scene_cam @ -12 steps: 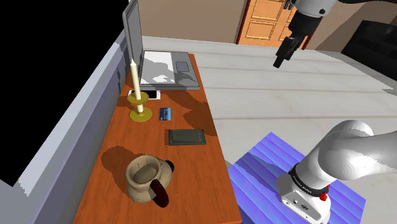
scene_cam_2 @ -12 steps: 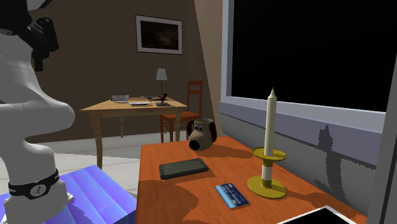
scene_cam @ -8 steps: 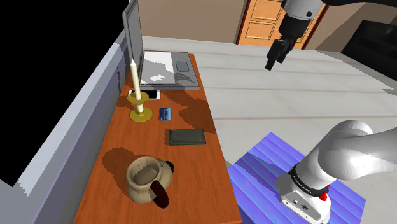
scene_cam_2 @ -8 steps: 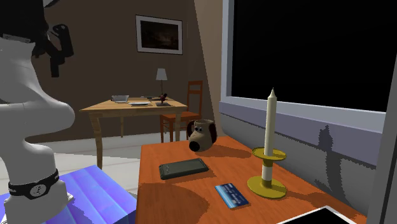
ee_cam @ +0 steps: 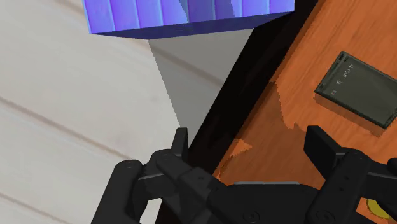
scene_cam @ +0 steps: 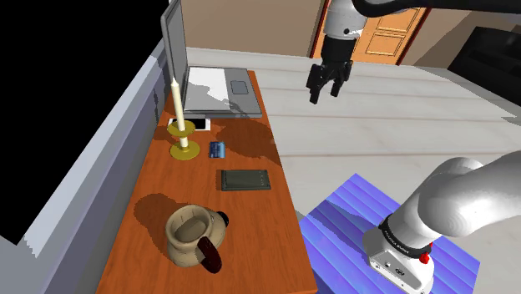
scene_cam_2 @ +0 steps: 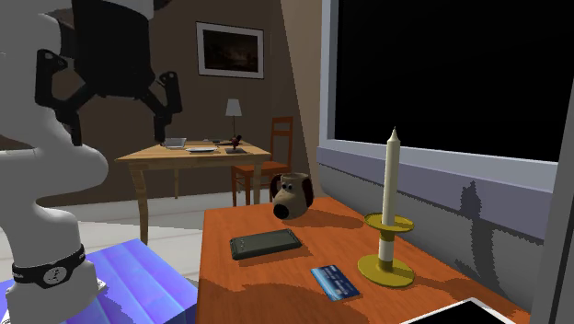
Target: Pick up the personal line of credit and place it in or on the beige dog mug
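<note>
The credit card [scene_cam: 217, 149], small and blue, lies flat on the orange table [scene_cam: 259, 242] next to the candle holder; it is also the blue card [scene_cam_2: 334, 282] in the second exterior view. The beige dog mug [scene_cam: 194, 235] stands near the table's front end, the dog's face [scene_cam_2: 294, 195] on its side. My gripper [scene_cam: 324, 86] hangs open and empty, high above the floor just off the table's edge, well away from card and mug. Its fingers [scene_cam_2: 167, 92] stand wide apart. In the wrist view the gripper [ee_cam: 251, 146] straddles the table's edge.
A dark flat phone [scene_cam: 244, 179] lies between card and mug, also seen ahead of the gripper [ee_cam: 356, 97]. A tall candle [scene_cam: 177, 108] in a brass holder, an open laptop [scene_cam: 213, 88] and a white device [scene_cam: 189, 124] occupy the far end. The blue stand [scene_cam: 376, 225] sits beside the table.
The gripper has swung toward the shoulder view's left and lower, nearing the table's edge. Nothing on the table has moved.
</note>
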Controlling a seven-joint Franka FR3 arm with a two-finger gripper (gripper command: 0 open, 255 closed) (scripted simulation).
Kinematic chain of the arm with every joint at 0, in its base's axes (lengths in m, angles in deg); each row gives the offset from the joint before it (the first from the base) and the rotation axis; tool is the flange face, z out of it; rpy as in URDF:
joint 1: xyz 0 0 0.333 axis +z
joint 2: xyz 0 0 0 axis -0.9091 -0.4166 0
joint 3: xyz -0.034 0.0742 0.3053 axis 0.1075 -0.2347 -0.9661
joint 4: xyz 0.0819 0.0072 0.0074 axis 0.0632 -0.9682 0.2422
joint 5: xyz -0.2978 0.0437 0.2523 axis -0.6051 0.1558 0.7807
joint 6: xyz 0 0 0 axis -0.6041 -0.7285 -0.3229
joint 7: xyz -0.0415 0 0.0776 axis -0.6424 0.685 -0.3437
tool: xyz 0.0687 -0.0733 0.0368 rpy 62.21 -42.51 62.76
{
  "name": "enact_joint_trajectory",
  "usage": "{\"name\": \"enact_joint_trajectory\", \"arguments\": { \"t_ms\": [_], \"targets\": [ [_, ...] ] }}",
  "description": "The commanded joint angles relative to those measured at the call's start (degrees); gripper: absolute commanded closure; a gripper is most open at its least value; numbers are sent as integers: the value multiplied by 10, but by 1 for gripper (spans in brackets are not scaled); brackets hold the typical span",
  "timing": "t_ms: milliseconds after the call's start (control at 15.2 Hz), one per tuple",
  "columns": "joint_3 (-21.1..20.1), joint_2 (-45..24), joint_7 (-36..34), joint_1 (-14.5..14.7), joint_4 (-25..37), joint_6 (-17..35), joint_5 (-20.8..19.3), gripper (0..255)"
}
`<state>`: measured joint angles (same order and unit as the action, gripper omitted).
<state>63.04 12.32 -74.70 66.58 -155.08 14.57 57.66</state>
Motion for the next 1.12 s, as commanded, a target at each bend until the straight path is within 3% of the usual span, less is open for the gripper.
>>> {"name": "enact_joint_trajectory", "arguments": {
  "t_ms": [0, 528, 1056],
  "targets": [
    [-14, -42, -34, 1, 20, 4, 14, 0],
    [-54, -221, -159, 13, 126, 18, 58, 0],
    [-71, -413, -269, 36, 273, 15, 91, 0]
  ]
}}
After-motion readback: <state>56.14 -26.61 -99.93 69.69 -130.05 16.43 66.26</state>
